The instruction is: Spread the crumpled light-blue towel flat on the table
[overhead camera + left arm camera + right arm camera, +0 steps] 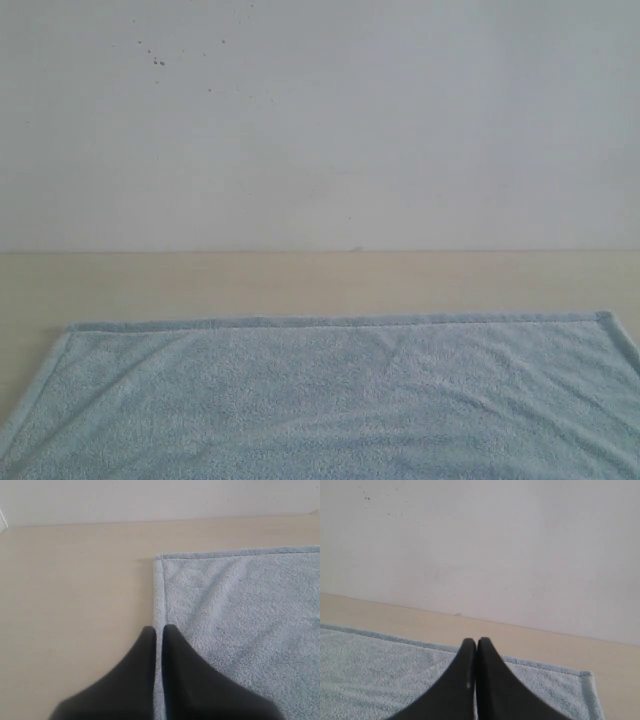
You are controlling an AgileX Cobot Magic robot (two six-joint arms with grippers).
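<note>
The light-blue towel lies spread flat on the beige table, its hemmed far edge straight and both far corners showing. Neither gripper appears in the exterior view. In the left wrist view my left gripper hovers over the towel's side hem, its black fingers nearly together with only a thin slit and nothing held. In the right wrist view my right gripper is above the towel's far edge near a corner, fingers pressed together, empty.
A white wall with a few small dark specks rises behind the table. Bare tabletop runs beside the towel's side edge and in a strip between the towel and the wall.
</note>
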